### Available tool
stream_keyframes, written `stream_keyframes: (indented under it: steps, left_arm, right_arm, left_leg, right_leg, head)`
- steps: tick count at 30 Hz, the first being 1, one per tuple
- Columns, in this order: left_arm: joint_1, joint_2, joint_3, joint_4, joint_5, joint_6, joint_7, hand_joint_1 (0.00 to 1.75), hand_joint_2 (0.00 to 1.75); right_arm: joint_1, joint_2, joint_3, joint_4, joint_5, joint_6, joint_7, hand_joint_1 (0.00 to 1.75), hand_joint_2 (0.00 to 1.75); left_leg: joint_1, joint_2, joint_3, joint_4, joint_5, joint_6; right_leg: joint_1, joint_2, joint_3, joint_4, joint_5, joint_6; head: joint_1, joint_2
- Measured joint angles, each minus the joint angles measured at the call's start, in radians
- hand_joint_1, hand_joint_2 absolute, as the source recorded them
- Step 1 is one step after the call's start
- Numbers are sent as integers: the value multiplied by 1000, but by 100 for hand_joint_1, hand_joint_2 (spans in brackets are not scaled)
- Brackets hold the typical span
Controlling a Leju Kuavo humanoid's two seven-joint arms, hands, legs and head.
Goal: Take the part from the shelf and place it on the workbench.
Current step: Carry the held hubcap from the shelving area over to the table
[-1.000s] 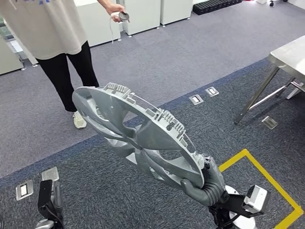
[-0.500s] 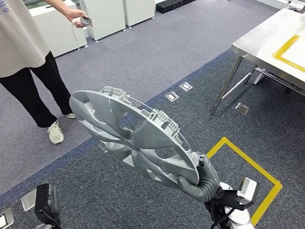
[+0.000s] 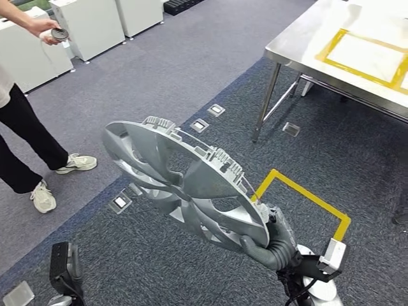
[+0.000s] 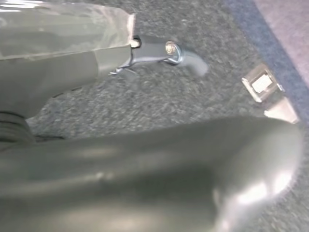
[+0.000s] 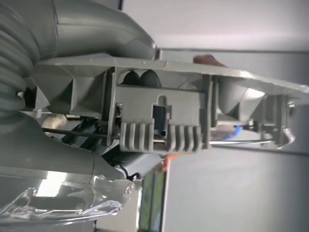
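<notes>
Over carpet, right hand (image 3: 274, 245) fingers clamp part (image 3: 183, 178); workbench (image 3: 308, 48) now nearer; left hand unclear.

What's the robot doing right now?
Right hand holds the grey part above the carpet. Left hand low, state unclear. Workbench ahead, path open.

The right hand (image 3: 274, 245) is raised in front of the body, its grey ribbed wrist cover bent and its fingers (image 5: 140, 78) wrapped over the rim of the part (image 3: 183, 182), which reaches up and away from the hand. The left hand (image 4: 153, 174) hangs low, its fingers lying straight, holding nothing.
</notes>
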Motion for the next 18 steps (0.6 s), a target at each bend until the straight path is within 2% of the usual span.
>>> stream_keyframes:
  steps: [1, 3, 4, 5, 6, 7, 8, 9, 10, 11, 12, 13, 15, 16, 18]
  left_arm:
    - [-3, 0, 0, 0, -1, 0, 0, 0, 0]
    - [-7, 0, -2, -1, -2, -1, 1, 0, 0]
    - [-6, 1, -2, -1, -2, -1, 2, 0, 0]
    - [-5, 2, -2, -1, -2, 0, 2, 0, 0]
    - [-2, 4, -2, -1, -1, 0, 2, 0, 0]
    - [0, 5, -2, -1, 0, 0, 2, 0, 0]
    - [1, 6, -2, -1, 0, 0, 2, 0, 0]
    - [1, 6, -2, -1, 0, -1, 2, 0, 0]
    - [1, 8, -2, -1, 0, -1, 2, 0, 0]
    - [1, 9, -2, 0, 0, -1, 2, 0, 0]
    - [1, 10, -2, 0, 0, -1, 2, 0, 0]
    - [2, 10, -2, 0, 0, 0, 1, 0, 0]
    - [0, 8, -2, 0, 1, 0, -1, 0, 0]
    - [-1, 7, -2, -1, 1, 1, -3, 0, 0]
    - [-2, 6, -2, -2, 2, 1, -5, 0, 0]
  right_arm:
    - [1, -2, -1, 1, 0, -1, -2, 175, 175]
    - [0, -5, -1, 3, -1, -3, -6, 175, 175]
    - [-1, -5, 0, 5, -1, -3, -8, 175, 175]
    - [-1, -6, 1, 7, -1, -3, -10, 175, 175]
    - [0, -6, 2, 8, -2, -2, -11, 175, 175]
    - [1, -7, 2, 10, -2, -2, -12, 175, 175]
    - [2, -7, 2, 11, -2, -2, -12, 175, 175]
    - [4, -8, 2, 12, -2, -1, -12, 175, 175]
    - [4, -8, 2, 13, -2, -1, -12, 175, 175]
    - [4, -8, 2, 13, -2, -1, -12, 175, 175]
    - [4, -9, 2, 14, -2, -1, -12, 175, 175]
    - [5, -9, 3, 14, -2, -1, -13, 175, 175]
    - [7, -12, 3, 15, -2, -1, -16, 175, 175]
    - [6, -13, 3, 16, -2, -2, -18, 175, 175]
    - [0, -15, 5, 18, 0, -5, -20, 175, 175]
  left_leg:
    - [2, -6, 3, 4, -8, -5]
    - [4, -48, -19, 67, -47, -10]
    - [4, -74, -48, 129, -74, -10]
    - [3, -88, -85, 199, -99, -10]
    - [2, -94, -117, 251, -111, -10]
    - [2, -96, -137, 273, -103, -9]
    - [1, -98, -138, 255, -75, -7]
    - [1, -105, -121, 203, -33, -5]
    - [3, -123, -97, 140, 4, -1]
    - [4, -144, -72, 81, 29, 1]
    - [5, -163, -55, 43, 38, 4]
    - [4, -174, -47, 26, 34, 7]
    - [3, -163, -41, 17, 30, 15]
    - [5, -153, -38, 13, 31, 20]
    - [9, -130, -33, 6, 33, 31]
  right_leg:
    - [-2, 10, 5, -5, 1, -7]
    - [-9, 31, 19, -16, 3, -20]
    - [-8, 42, 22, -17, 2, -24]
    - [-8, 55, 24, -17, 1, -28]
    - [-7, 69, 26, -16, -1, -29]
    - [-7, 84, 27, -15, -2, -29]
    - [-7, 99, 29, -13, -4, -29]
    - [-7, 113, 31, -9, -7, -26]
    - [-8, 126, 33, -5, -11, -23]
    - [-8, 139, 32, 1, -16, -18]
    - [-10, 150, 29, 5, -18, -12]
    - [-12, 161, 25, 8, -19, -6]
    - [-15, 176, 19, 7, -17, 7]
    - [-14, 164, 16, 10, -21, 13]
    - [-11, 108, -11, 65, -54, 24]
  head:
    - [0, 0]
    - [-3, 0]
    - [-5, 0]
    - [-7, 0]
    - [-9, 0]
    - [-9, 0]
    - [-9, 0]
    - [-9, 0]
    - [-9, 0]
    - [-9, 0]
    - [-9, 0]
    - [-9, 0]
    - [-9, 0]
    - [-8, 0]
    - [-1, 0]
